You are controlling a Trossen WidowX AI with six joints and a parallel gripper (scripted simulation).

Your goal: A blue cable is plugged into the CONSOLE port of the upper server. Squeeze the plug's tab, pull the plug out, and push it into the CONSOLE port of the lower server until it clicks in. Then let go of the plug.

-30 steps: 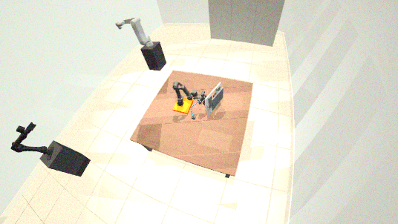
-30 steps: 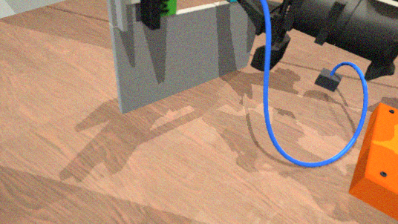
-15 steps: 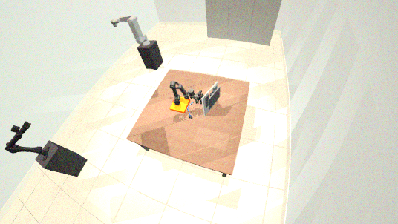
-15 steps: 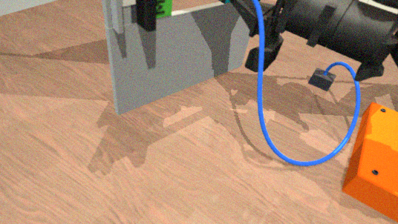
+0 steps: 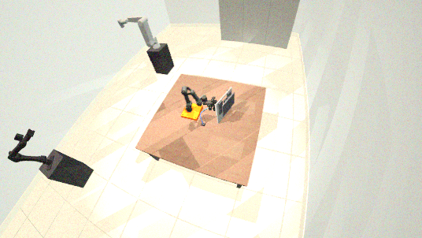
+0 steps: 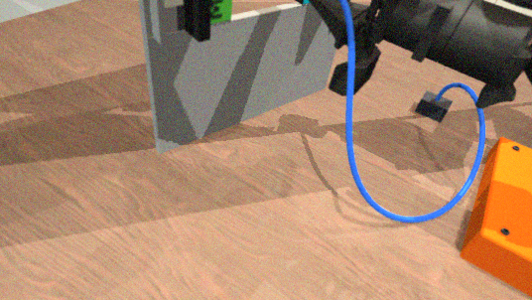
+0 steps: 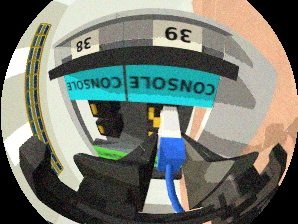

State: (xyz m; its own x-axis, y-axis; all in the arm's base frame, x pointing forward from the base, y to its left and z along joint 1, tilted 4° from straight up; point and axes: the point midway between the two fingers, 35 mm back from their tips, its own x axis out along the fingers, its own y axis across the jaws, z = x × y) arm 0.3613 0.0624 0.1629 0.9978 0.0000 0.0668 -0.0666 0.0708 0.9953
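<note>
Condition of tool: the tool [image 5: 214,103] [image 6: 333,20] [image 7: 168,136] is clenched on the plug [image 7: 171,150], its fingers to either side of the blue boot. The pale body shows ahead of the fingers, in front of the port marked 39 [image 7: 154,120]. Whether its tip is wholly clear of that opening cannot be told.

The blue cable [image 5: 201,117] [image 6: 350,124] [image 7: 173,190] loops below the tool to a dark block [image 5: 203,124] [image 6: 433,105] on the bench [image 5: 220,150] [image 6: 199,258].

Step in hand, as judged: insertion into the lower server, taking 39 as the lower unit; insertion not yet done. Next move: square up to the port marked 39 and push home. Shifting sideways too soon could jam the plug.
</note>
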